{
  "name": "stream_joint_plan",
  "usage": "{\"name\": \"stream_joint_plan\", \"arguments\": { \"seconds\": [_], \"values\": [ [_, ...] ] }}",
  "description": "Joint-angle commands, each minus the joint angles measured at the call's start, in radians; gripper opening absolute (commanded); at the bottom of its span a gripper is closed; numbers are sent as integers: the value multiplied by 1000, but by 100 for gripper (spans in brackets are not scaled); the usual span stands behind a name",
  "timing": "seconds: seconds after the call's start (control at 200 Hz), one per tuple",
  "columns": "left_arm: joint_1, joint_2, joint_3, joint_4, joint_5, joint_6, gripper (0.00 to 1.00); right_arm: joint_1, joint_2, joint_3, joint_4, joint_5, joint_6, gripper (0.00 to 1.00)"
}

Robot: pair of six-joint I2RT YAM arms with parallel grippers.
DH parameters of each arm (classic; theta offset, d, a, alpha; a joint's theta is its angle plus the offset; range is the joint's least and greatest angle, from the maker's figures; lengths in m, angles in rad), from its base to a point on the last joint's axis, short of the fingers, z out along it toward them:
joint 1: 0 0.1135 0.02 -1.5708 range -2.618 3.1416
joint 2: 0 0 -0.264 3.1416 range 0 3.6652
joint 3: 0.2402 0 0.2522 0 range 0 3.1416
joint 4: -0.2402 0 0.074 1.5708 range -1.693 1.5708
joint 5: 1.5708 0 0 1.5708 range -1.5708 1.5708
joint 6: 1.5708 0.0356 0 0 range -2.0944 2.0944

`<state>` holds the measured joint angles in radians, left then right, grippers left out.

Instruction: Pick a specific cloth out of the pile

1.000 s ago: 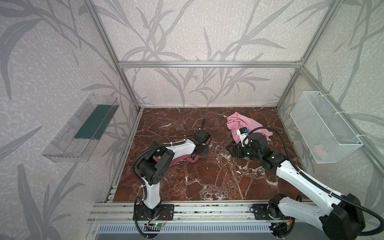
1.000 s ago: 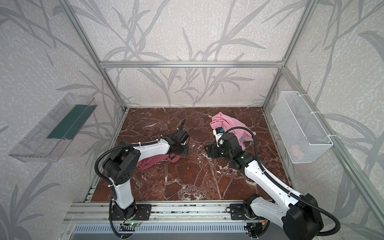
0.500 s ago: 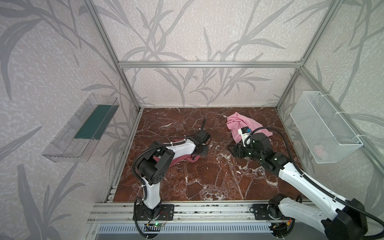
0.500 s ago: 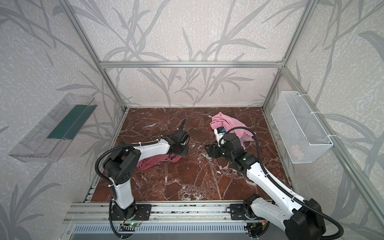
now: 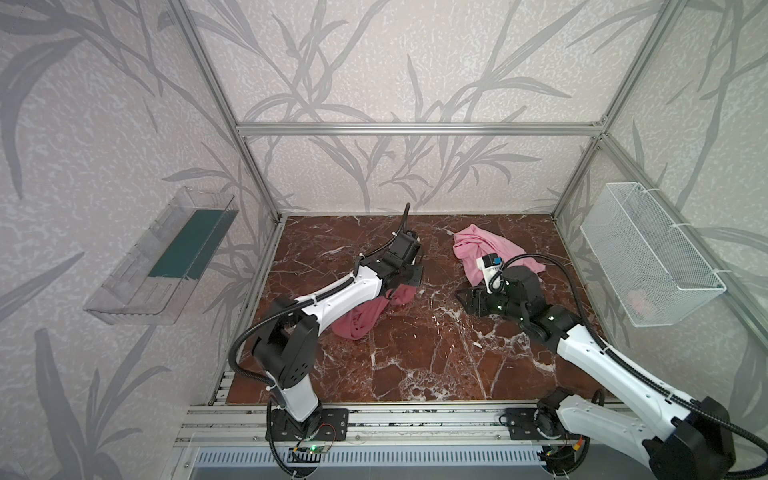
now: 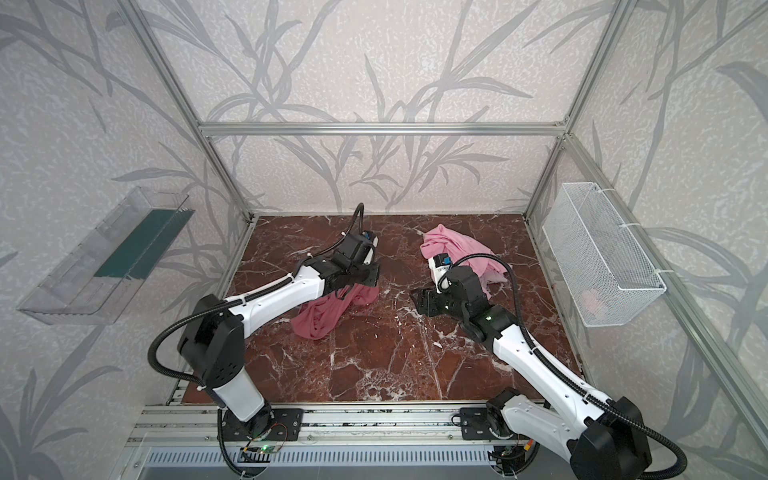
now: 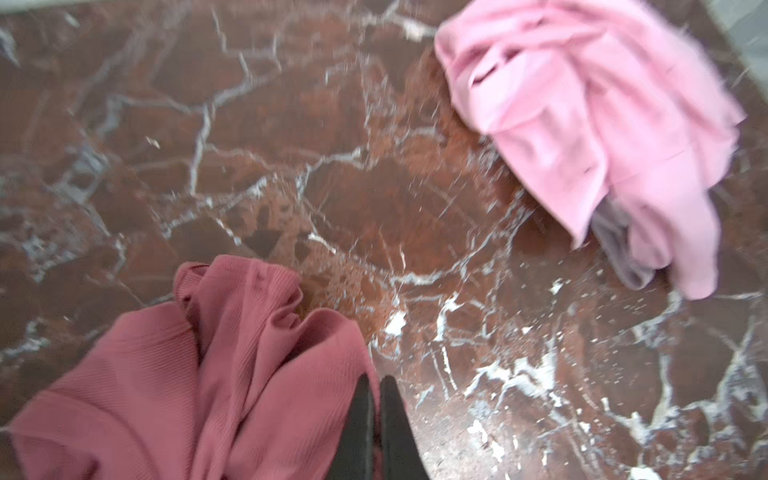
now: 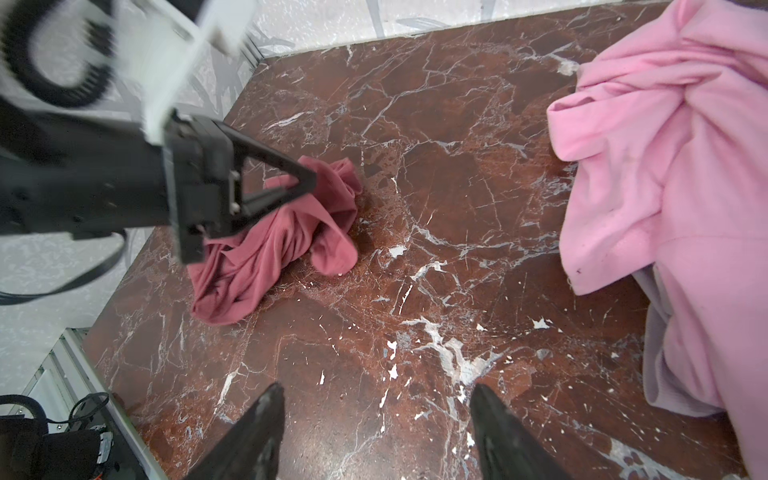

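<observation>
Marbled red table (image 5: 415,353) bears the cloth (image 7: 208,374), its edge pinched in the left end effector (image 7: 377,380), length trailing back under that arm; right end effector (image 8: 376,388), spread, is farther.

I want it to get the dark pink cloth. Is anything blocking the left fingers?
No, nothing visible. The left fingers are shut at the edge of the dark pink cloth; the light pink pile lies apart.

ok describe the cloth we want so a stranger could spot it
On the red-brown marble tabletop, look left of centre, at the left gripper. The cloth is crumpled there, pinched in its shut jaws. It is a darker, dusty rose, unlike the bubblegum-pink pile at the back right.
</observation>
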<state>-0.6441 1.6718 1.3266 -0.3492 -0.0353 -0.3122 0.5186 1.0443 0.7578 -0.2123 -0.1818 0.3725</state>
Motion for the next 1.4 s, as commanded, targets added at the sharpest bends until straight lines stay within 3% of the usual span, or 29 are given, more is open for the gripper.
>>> {"name": "stream_joint_plan", "arguments": {
  "seconds": [0.0,0.445,0.805,1.165,1.395],
  "values": [
    [16,-62,16,-8,-28,25,0,-3,-20,29,-14,10,-10,70],
    [155,-347,-241,-26,-57,-56,0,-2,-4,44,-3,-8,-3,70],
    [196,-511,-435,-124,-119,-123,0,-3,55,77,24,-48,1,70],
    [224,-450,-606,-109,-168,-239,0,-2,105,93,59,-86,11,70],
    [253,-334,-633,-8,-113,-242,0,-3,100,89,59,-86,12,70]
  ]
}}
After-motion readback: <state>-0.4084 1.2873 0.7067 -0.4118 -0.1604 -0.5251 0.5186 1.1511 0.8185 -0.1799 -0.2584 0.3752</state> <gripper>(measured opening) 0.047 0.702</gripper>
